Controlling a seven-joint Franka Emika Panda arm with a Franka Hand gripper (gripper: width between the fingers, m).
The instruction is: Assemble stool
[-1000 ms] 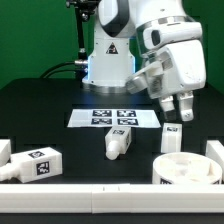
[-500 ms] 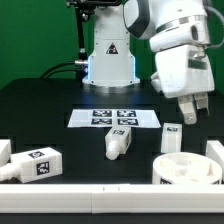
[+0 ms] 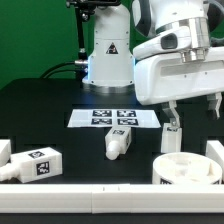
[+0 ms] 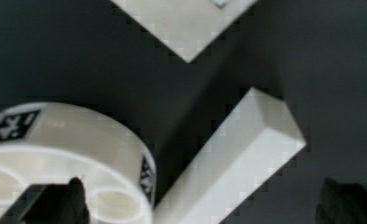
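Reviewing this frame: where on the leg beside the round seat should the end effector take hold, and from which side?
Probably across the two long flat sides of the leg, near mid-length, coming from above. Those faces look parallel and the block narrow, so the open end effector should span it. The seat lies close on one side, so finger room there is tight.

the marker board lay on the table, toward the back. just before it lay the middle leg. the left leg lay well apart from it, toward the exterior view's left. the seat disc sat at the exterior view's right, with the right leg just behind it, beside its rim.
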